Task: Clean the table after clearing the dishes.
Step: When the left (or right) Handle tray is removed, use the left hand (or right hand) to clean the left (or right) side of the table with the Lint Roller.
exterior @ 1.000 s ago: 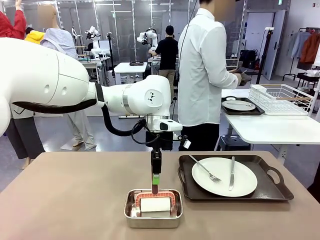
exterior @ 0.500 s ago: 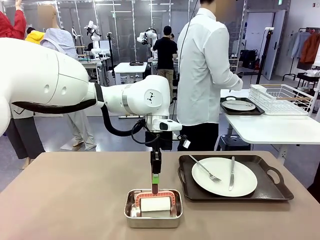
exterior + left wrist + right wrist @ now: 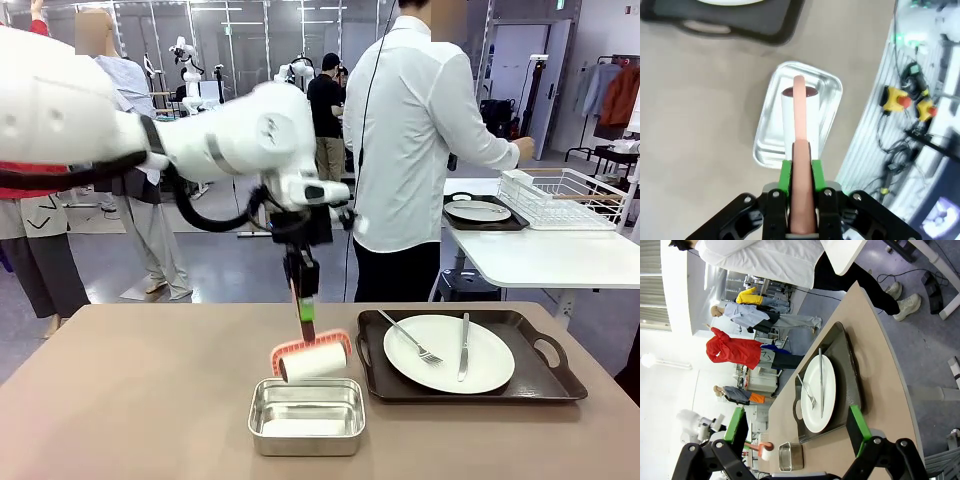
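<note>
Table point(image 3: 140, 390): taupe top bearing steel pan point(image 3: 306, 420) and dark tray point(image 3: 545, 382) with plate point(image 3: 449, 355), fork point(image 3: 410, 338), knife point(image 3: 464, 347).
Left gripper point(image 3: 308, 325): clamped on lint roller point(image 3: 313, 362) by its pink handle, roller just above pan.
Right gripper point(image 3: 796, 424): jaws wide, nothing between.

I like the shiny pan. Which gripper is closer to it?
Left. The left gripper holds a roller just above the pan; the right gripper is open, far off past the tray.

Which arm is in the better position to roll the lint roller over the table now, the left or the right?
Left. The left gripper is shut on the roller by its pink handle, and it hangs just above the steel pan. The right gripper is open and holds nothing.
</note>
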`<state>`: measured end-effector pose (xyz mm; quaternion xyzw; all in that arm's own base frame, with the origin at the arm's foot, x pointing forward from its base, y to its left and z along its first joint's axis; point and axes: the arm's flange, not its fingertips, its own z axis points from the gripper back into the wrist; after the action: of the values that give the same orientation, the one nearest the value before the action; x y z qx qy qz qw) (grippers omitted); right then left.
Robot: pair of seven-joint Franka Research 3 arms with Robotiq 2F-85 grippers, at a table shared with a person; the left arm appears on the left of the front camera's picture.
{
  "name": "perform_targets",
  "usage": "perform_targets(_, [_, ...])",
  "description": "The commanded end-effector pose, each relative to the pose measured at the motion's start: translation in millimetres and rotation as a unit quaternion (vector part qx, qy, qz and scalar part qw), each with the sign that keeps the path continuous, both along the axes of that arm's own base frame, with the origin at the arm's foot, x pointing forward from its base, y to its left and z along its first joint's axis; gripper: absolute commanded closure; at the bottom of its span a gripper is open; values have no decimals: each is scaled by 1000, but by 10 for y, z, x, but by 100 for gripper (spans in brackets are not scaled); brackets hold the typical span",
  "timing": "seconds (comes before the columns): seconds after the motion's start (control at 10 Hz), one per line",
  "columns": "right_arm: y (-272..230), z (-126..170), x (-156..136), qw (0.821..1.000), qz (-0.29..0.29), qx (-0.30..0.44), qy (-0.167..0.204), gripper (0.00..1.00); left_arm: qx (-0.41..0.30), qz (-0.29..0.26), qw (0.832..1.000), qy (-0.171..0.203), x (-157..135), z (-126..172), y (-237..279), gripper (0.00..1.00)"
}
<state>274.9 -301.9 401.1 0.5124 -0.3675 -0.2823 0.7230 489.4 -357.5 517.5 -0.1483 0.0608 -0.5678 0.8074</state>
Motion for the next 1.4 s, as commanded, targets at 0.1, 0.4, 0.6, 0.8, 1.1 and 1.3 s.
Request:
perform_targets(0.1, [4,25,-12,1000,-2,7,-6,0,-72,198,977,-20,-487,98,1009,87])
perform_targets(0.4, [4,25,-12,1000,-2,7,-6,0,-165,424,890,24,-604,-123,1990,87])
perform_targets(0.6, [4,25,-12,1000,-2,7,-6,0,-174,497,848,67,-514,-422,2277,87])
perform_targets(0.8, [4,25,-12,1000,-2,7,-6,0,-170,481,858,69,-437,-589,2276,87])
perform_targets(1.1, [4,25,-12,1000,-2,7,-6,0,-161,487,854,83,-494,-519,2492,87])
perform_targets(1.3, [4,25,-12,1000,-2,7,-6,0,-161,487,854,83,-494,-519,2492,87])
